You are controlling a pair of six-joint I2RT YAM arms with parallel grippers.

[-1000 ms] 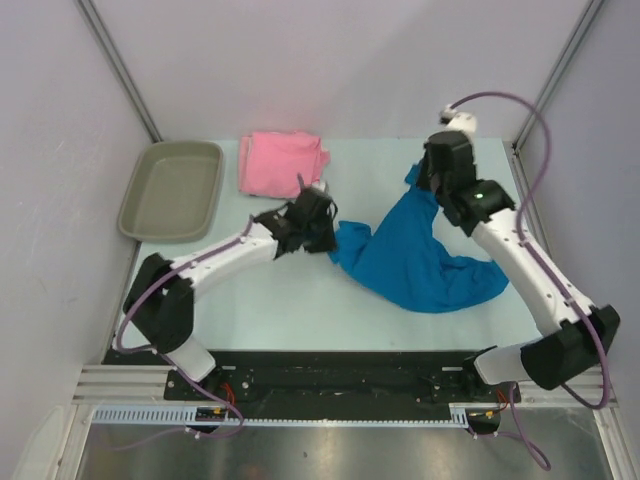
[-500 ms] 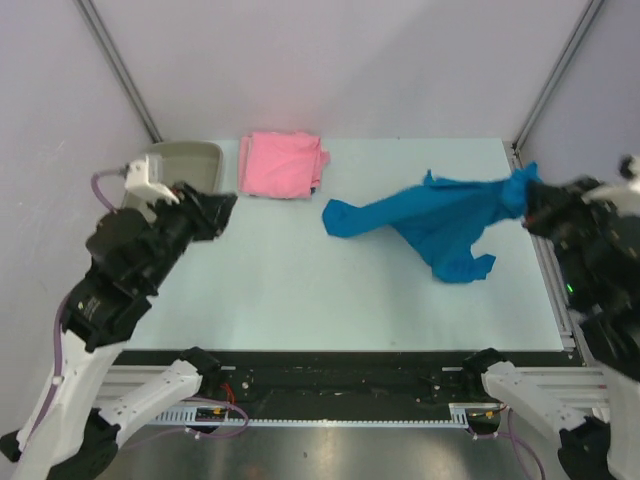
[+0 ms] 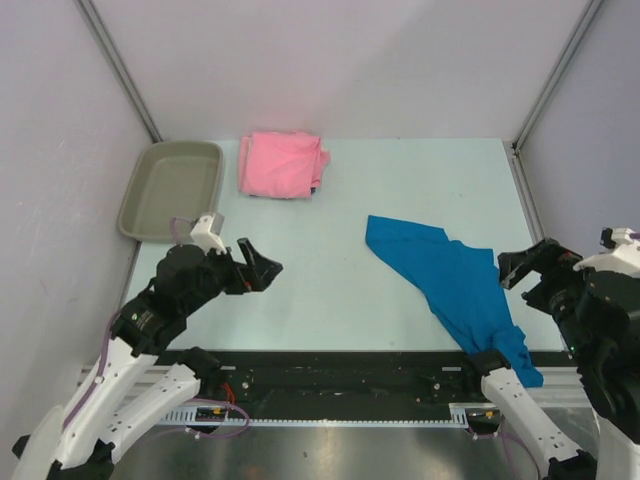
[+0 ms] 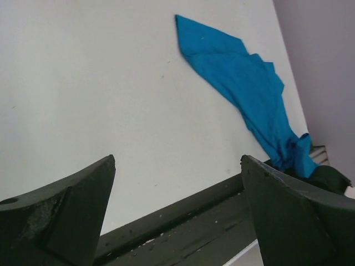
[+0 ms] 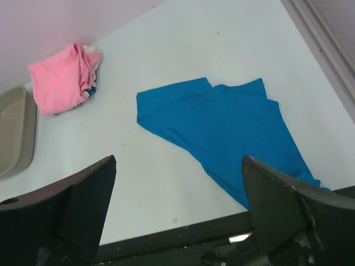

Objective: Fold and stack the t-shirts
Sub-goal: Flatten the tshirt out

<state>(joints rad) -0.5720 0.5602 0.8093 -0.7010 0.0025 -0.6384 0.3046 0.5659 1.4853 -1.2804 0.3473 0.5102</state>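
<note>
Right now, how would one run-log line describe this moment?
left pincer: open, empty | right pincer: open, empty | blue t-shirt: unfolded on table, near end over edge | pink t-shirt: folded, far side

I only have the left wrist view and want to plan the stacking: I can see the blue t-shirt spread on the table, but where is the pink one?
Observer: The pink t-shirt sits as a compact folded bundle at the far edge of the table, beside the grey tray, not in it.
Operator: Is the right tool gripping the blue t-shirt?
Observer: No. The right wrist view shows that tool open and empty, raised off the table, with the shirt lying loose below it.
</note>
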